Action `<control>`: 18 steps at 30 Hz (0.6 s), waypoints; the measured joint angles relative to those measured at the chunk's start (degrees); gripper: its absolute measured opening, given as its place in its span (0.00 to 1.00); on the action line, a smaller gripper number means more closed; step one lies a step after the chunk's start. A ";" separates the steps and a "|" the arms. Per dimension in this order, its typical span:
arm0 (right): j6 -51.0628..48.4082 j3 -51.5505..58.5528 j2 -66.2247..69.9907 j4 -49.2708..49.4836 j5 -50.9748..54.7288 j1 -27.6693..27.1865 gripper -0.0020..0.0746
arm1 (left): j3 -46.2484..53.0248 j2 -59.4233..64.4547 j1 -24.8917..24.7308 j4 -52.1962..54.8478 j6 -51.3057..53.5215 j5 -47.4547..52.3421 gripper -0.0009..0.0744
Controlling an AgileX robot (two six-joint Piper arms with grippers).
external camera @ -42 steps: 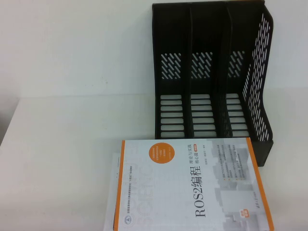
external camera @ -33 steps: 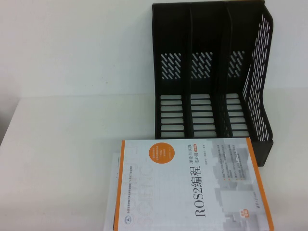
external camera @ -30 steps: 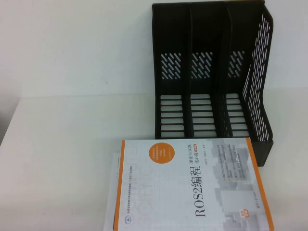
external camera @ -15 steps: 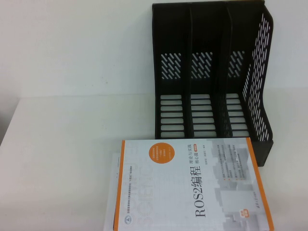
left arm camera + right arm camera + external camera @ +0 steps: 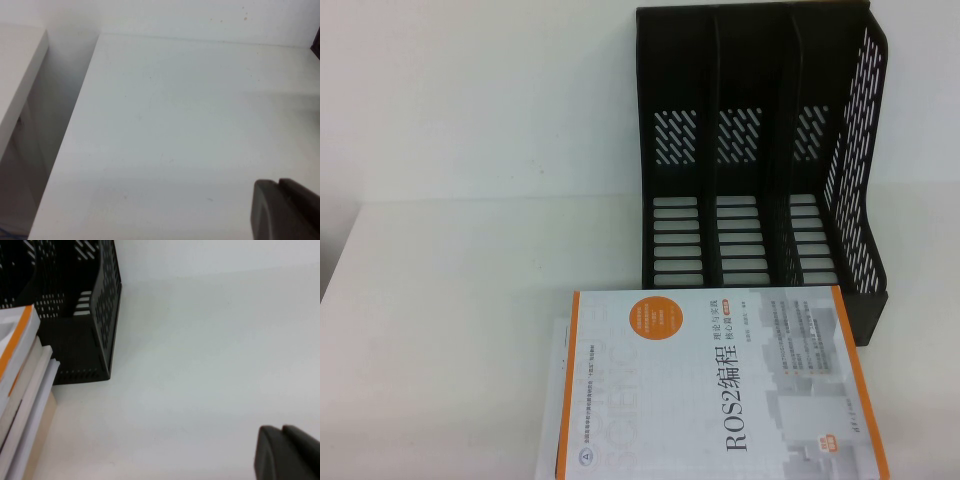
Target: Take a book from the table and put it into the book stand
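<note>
From the high camera I saw the black book stand (image 5: 760, 160) sitting on the white table (image 5: 470, 300), toward the far right. It had three upright compartments, and all three held nothing; their slotted floors and perforated back wall were plainly bare.

The book (image 5: 720, 385), white with an orange border and the title "ROS2" on its cover, lay flat at the near edge of the table, just in front of the stand and close to its front lip. It rested on top of a second, paler book (image 5: 552, 400), whose edge stuck out on the left. In the right wrist view I could see this stack from the side (image 5: 20, 385), several layers deep, right beside the corner of the stand (image 5: 95, 325).

Neither arm showed in the high view. The left gripper (image 5: 286, 210) appeared only as a dark corner in its own wrist camera, hovering over bare table well away from the book. The right gripper (image 5: 287, 452) showed the same way, above open table to the right of the stand. Both claws were shut, and neither had hold of anything that I could see.

Nothing lay between the book and the stand's open front.
</note>
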 joint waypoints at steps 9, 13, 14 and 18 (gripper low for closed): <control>0.00 0.00 0.00 0.00 0.00 0.00 0.02 | 0.00 0.00 0.00 0.26 0.00 0.00 0.01; 0.00 0.00 0.00 0.00 -0.10 0.00 0.02 | 0.29 0.00 0.00 0.35 0.00 -2.01 0.01; 0.00 0.00 0.00 0.00 -0.09 0.00 0.02 | 0.43 0.00 0.00 0.35 0.00 -3.00 0.01; 0.00 0.21 0.00 0.00 -1.03 0.00 0.02 | 0.64 0.00 0.00 0.35 0.00 -9.35 0.01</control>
